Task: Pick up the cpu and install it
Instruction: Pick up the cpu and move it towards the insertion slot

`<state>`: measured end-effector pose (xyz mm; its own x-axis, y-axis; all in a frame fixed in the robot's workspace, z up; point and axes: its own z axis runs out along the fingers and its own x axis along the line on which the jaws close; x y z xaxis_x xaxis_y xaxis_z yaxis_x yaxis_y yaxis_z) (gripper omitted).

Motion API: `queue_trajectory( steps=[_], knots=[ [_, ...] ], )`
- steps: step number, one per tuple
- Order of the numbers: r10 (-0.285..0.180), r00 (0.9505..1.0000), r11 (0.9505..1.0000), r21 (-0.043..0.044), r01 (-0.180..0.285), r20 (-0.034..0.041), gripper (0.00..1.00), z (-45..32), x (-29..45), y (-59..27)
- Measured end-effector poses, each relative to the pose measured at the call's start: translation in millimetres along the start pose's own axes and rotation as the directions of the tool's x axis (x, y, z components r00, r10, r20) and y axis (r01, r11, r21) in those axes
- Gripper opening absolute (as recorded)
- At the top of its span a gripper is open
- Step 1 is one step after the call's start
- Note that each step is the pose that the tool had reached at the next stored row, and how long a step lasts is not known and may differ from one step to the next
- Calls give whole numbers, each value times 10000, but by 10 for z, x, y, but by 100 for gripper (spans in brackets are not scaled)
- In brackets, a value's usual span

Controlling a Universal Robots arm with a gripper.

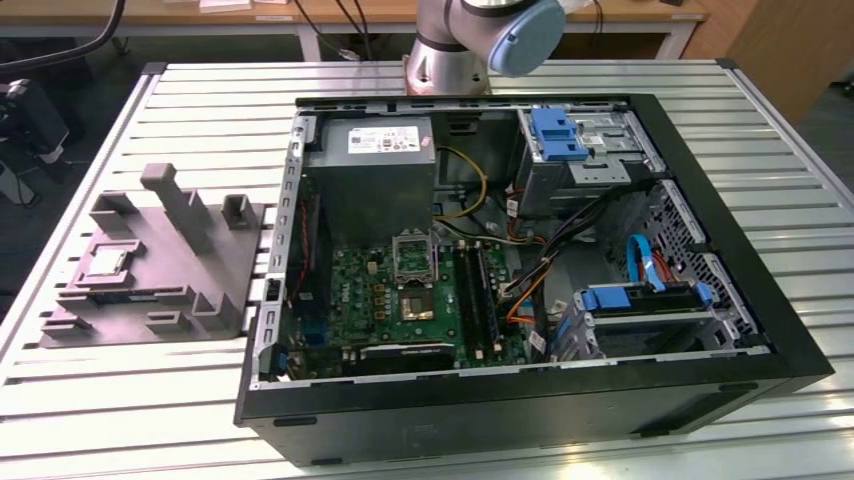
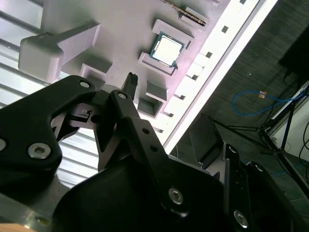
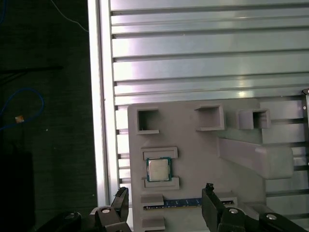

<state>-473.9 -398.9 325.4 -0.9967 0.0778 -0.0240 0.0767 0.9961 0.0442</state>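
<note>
The cpu [image 3: 158,169] is a small square chip with a silvery top. It lies flat in a recess of the grey tray [image 3: 193,145], and it also shows in the second wrist view [image 2: 167,48] and in the exterior view [image 1: 107,262]. In the first wrist view my gripper [image 3: 164,195] hangs above the tray, open, with its two black fingertips [image 3: 120,198] wide apart and nothing between them. The cpu sits just beyond the gap between the fingers, untouched. The motherboard's metal-framed socket [image 1: 414,250] lies inside the open computer case [image 1: 534,390].
The grey tray [image 1: 147,270] stands on the slatted metal table at the exterior view's left, with upright posts [image 1: 180,205] and a memory stick [image 3: 181,203] lying in a slot. The case holds a power-supply box [image 1: 380,150], cables and blue drive brackets. The table's edge [image 3: 101,121] runs close to the tray.
</note>
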Motion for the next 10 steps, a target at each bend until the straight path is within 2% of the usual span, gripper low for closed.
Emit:
queue_trajectory(
  steps=[10],
  knots=[
    [0, 10000, 10000, -1, 0, 2, 71, 10, 0, 0]
  ],
)
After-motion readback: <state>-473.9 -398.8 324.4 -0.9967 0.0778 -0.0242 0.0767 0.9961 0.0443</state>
